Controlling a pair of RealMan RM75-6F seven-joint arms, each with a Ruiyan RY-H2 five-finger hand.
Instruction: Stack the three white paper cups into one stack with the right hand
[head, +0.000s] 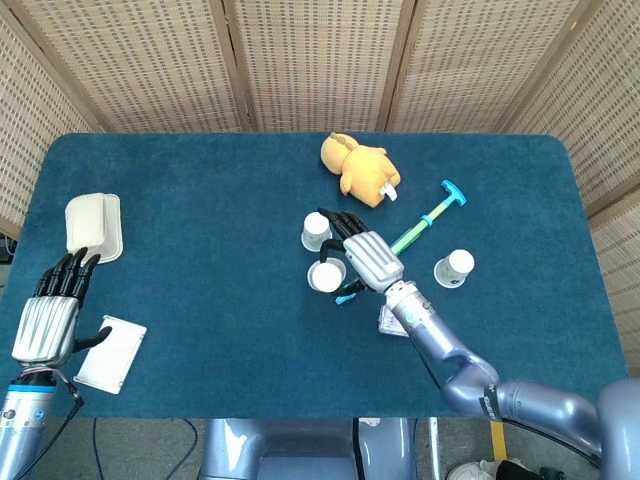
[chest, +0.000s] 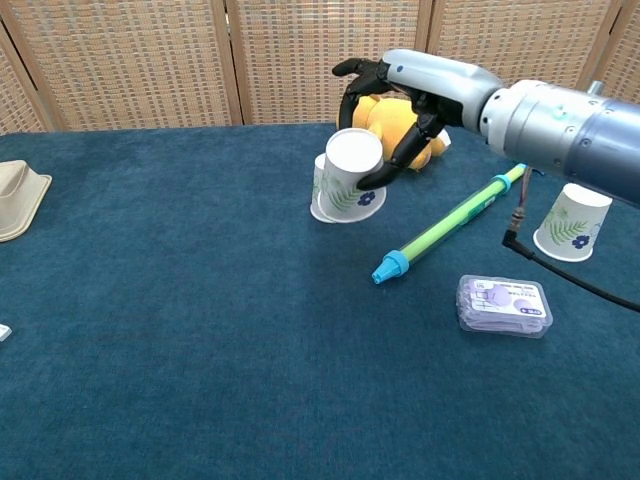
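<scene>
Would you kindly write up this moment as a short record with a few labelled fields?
right hand: right hand holds the carried cup upside down, above the table
target: middle cup stands upside down beside the carried one
third cup: far cup, alone near the right edge
left hand: left hand holds nothing, fingers straight
other items: plush toy, green pump, plastic packet

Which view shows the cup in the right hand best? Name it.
Chest view: the held paper cup shows its leaf print and the right hand gripping it. Head view shows only its white base from above.
</scene>
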